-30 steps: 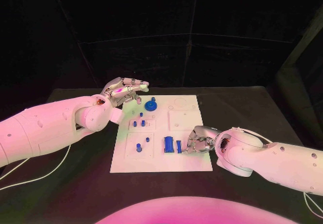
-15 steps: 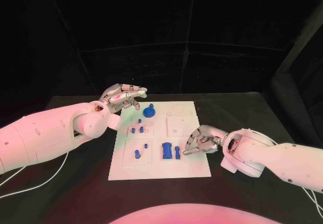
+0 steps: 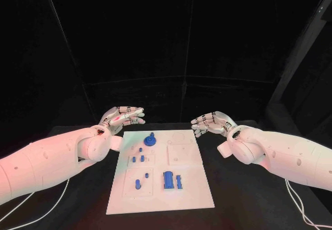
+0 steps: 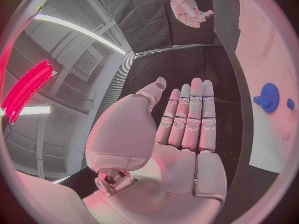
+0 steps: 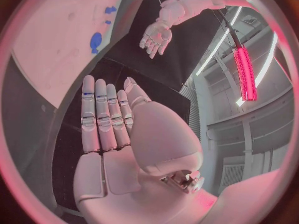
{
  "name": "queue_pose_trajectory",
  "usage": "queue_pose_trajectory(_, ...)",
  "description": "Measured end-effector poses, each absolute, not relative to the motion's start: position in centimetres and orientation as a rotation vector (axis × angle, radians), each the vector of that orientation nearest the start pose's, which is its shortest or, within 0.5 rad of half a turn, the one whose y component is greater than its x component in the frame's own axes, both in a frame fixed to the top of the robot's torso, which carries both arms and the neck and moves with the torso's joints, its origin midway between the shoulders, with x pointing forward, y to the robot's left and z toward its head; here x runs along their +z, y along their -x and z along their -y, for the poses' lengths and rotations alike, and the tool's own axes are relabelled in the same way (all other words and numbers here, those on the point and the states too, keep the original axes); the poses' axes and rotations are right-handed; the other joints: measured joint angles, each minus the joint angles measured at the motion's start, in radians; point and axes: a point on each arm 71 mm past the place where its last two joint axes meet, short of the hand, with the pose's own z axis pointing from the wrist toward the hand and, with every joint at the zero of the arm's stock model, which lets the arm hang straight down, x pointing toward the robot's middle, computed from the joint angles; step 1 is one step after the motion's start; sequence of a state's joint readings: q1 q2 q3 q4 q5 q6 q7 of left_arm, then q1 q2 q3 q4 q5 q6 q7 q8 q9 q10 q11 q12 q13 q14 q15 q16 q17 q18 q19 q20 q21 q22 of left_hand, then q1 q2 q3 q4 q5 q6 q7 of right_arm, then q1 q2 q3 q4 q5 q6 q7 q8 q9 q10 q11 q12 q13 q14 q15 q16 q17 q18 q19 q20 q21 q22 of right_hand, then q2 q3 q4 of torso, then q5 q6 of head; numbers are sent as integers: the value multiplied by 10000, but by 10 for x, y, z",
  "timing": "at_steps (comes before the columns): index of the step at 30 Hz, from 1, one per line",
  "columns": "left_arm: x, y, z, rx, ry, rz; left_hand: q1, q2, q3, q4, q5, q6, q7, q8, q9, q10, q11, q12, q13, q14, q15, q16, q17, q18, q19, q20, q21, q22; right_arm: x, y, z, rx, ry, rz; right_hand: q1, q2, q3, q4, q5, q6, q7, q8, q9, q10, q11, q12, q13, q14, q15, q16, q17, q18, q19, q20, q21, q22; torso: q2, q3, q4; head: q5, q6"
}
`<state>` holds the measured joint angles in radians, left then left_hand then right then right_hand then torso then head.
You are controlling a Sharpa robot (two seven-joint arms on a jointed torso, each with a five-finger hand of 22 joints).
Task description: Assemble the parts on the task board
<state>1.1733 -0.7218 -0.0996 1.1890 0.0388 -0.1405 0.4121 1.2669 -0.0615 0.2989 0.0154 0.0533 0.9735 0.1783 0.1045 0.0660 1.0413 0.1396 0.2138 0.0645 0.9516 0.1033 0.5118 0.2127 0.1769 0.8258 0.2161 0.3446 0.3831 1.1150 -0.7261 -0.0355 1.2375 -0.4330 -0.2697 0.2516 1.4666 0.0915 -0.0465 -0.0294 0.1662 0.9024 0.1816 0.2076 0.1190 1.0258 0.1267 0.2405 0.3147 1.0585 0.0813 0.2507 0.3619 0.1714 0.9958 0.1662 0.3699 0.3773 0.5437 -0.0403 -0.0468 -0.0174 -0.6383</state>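
1. Board lies flat mid-counter, long side running from the near edge toward the far edge.
2. Parts on the board: gear-like piece near the board's far left corner; small pegs in the left column behind mid-board; two more pegs in the near-left panel; blocky piece with a thin bar just beside it, near the board's middle, toward the near edge.
3. The gear also shows in the left wrist view, standing on the white board; a small blue peg sits just beside it.
4. Left hand hangs above the counter off the board's far left corner, clear of the board. Fingers straight, side by side, thumb set apart; nothing held.
5. Right hand hangs off the board's far right corner, clear of the board. Fingers extended and close together, thumb apart; nothing held.
6. The two hands are well apart, at about the same depth of the counter, with the board's far end between them.
7. No part is touched by either hand.
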Motion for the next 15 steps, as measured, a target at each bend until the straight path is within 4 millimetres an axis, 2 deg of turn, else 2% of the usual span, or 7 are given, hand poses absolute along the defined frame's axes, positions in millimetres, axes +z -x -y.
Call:
queue_pose_trajectory(3,-235,-537,-245,-14685,11979,-14074,57,57,-137,21,0,-107,-107,-188,0,-204,204,-387,-8,-298,297,-1113,-434,0,-553,276,-679,-497,-243,-531,236,12104,-8647,-15893,-162,-61,104,-95,0,46,34,-497,-294,-75,117,-798,-1062,-368,330,-1036,-891,0,-331,332,-916,-634,-107,8,2,37,171)
queue_pose_trajectory(6,-242,-542,-244,-14498,12181,-13793,149,149,-217,-47,0,-106,-107,-337,0,-360,360,-710,-8,-493,492,-1971,-789,2,-927,535,-1189,-906,-243,-540,238,12326,-9082,-15366,-463,-143,205,-241,0,140,128,-932,-484,62,275,-1347,-1826,-306,496,-1648,-1622,-2,-483,615,-1832,-1347,-219,30,31,117,253)
queue_pose_trajectory(8,-244,-545,-244,-14390,12294,-13628,163,163,-270,-27,0,-103,-110,-338,0,-336,411,-854,-8,-526,526,-2345,-940,2,-1075,609,-1395,-1099,-242,-543,237,12526,-9275,-15100,-636,-109,245,-354,0,230,118,-1161,-522,235,309,-1588,-2178,-159,525,-1848,-1993,-1,-383,711,-2254,-1708,-266,50,61,166,305)
queue_pose_trajectory(9,-244,-545,-244,-14384,12303,-13623,25,257,-343,-36,-17,-228,-193,-394,-34,-473,431,-905,-39,-628,541,-2460,-986,2,-1217,588,-1471,-1180,-241,-543,237,12548,-9282,-15086,-834,-129,245,-380,-9,215,116,-1273,-544,231,310,-1688,-2322,-175,520,-1893,-2137,-2,-414,733,-2398,-1845,-273,55,66,174,313)
queue_pose_trajectory(11,-244,-545,-244,-14372,12315,-13629,-865,371,-547,-65,-151,-882,-305,-566,-184,-1161,309,-999,-183,-1245,437,-2681,-1078,2,-1714,403,-1626,-1378,-241,-542,236,12559,-9283,-15110,-1748,-299,297,-290,-134,-361,5,-1471,-685,-432,200,-1868,-2544,-829,433,-2034,-2274,-2,-1012,594,-2518,-2007,-268,57,67,174,306)
queue_pose_trajectory(13,-245,-543,-243,-14392,12343,-13647,-1930,448,-769,-91,-271,-1670,-436,-706,-330,-1987,154,-1101,-321,-1985,301,-2897,-1187,-162,-2295,181,-1785,-1600,-242,-540,236,12564,-9296,-15132,-2962,-499,346,-88,-279,-1173,-165,-1667,-846,-1356,63,-2042,-2743,-1747,317,-2192,-2404,-12,-1848,377,-2632,-2176,-254,69,82,169,303)
queue_pose_trajectory(15,-245,-540,-240,-14459,12382,-13687,-2775,494,-944,-110,-333,-2307,-544,-813,-423,-2653,32,-1202,-414,-2577,198,-3076,-1398,-230,-2766,-9,-1919,-1775,-243,-537,236,12586,-9327,-15147,-3858,-615,406,-4,-388,-1774,-284,-1782,-943,-2041,-40,-2149,-2857,-2428,229,-2279,-2502,-183,-2473,220,-2720,-2300,-218,111,129,164,317)
